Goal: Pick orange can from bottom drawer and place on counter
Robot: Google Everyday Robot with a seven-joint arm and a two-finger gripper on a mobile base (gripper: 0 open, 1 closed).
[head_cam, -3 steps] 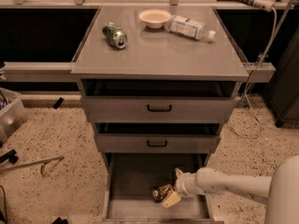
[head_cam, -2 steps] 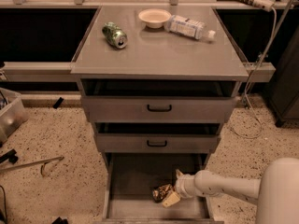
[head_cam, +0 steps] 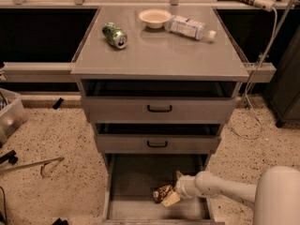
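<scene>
Camera view: looking down at the front of the grey drawer cabinet. Bottom drawer [head_cam: 133, 184] is pulled out, floor mostly bare. Orange can [head_cam: 162, 192] lies on its side on the drawer floor, right of centre and toward the front. Hand [head_cam: 170, 195] is down inside that drawer, right up against the can's right side. It's open, not clamped on the can. White arm [head_cam: 220, 187] comes in low from the right, over the drawer's right wall. Its rounded white housing fills the bottom right corner.

Middle drawer [head_cam: 157, 143] and top drawer [head_cam: 159, 109] each stick out a little, with a dark gap showing above each front. Both have black handles.

Table [head_cam: 159, 53] carries three things, all toward the back:
- green can [head_cam: 115, 35] on its side, left
- small pale bowl [head_cam: 154, 18] upright, centre back
- clear plastic bottle [head_cam: 190, 27] lying down, just right of the bowl, cap pointing right

Front half of the table has nothing of the task on it; the orange can is well below, in the drawer. Speckled floor around the cabinet, clear plastic bin [head_cam: 9, 117] at far left.
</scene>
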